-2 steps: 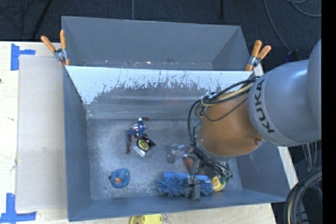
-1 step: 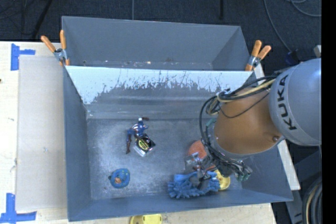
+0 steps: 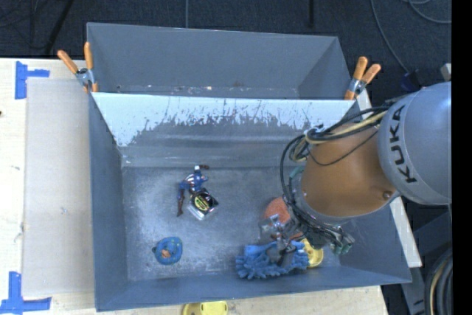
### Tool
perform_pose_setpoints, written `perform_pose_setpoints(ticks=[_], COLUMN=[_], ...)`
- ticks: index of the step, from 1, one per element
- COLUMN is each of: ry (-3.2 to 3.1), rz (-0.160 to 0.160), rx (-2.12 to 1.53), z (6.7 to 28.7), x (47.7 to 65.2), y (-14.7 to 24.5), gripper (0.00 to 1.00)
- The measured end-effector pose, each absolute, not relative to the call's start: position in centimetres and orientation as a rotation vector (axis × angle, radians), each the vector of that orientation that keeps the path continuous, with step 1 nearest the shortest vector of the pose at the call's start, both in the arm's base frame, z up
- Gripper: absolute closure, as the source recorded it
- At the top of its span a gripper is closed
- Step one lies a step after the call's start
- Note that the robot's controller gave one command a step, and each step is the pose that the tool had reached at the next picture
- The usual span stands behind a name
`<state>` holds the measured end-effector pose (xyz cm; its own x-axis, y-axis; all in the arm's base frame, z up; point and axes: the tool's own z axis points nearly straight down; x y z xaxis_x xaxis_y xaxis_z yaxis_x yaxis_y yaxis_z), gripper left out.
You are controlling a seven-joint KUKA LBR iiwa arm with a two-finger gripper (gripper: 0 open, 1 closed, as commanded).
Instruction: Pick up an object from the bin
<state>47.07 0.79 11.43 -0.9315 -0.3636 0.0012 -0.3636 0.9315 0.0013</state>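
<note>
**Bin** (image 3: 147,158): grey metal. Its sloped walls likely shed loose things down to the floor, which would explain the scatter there.

**Landmark:** blue frilly cloth piece (image 3: 262,263), lying flat against the near wall.

**Gripper** (image 3: 282,240): hangs low, directly over the frilly piece's upper edge and pointing down, a stance that suits a vertical pick.

**Jaws:** masked by wrist and cables. I cannot tell if they are spread or pressed together, and no hold is visible.

**Others:**
- Orange-red rounded piece (image 3: 274,208), just above the landmark.
- Yellow piece (image 3: 315,257), touching its right end.
- Blue disc (image 3: 168,250), well to its left.
- Blue-yellow toy (image 3: 196,199), up and left of it.
</note>
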Motion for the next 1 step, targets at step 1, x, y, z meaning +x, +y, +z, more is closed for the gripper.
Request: perform_pose_setpoints(ticks=[1], ry=[-3.078], rz=[-0.002], rx=[0.604], z=[15.52], x=[47.55], y=[1.96], gripper=[1.0])
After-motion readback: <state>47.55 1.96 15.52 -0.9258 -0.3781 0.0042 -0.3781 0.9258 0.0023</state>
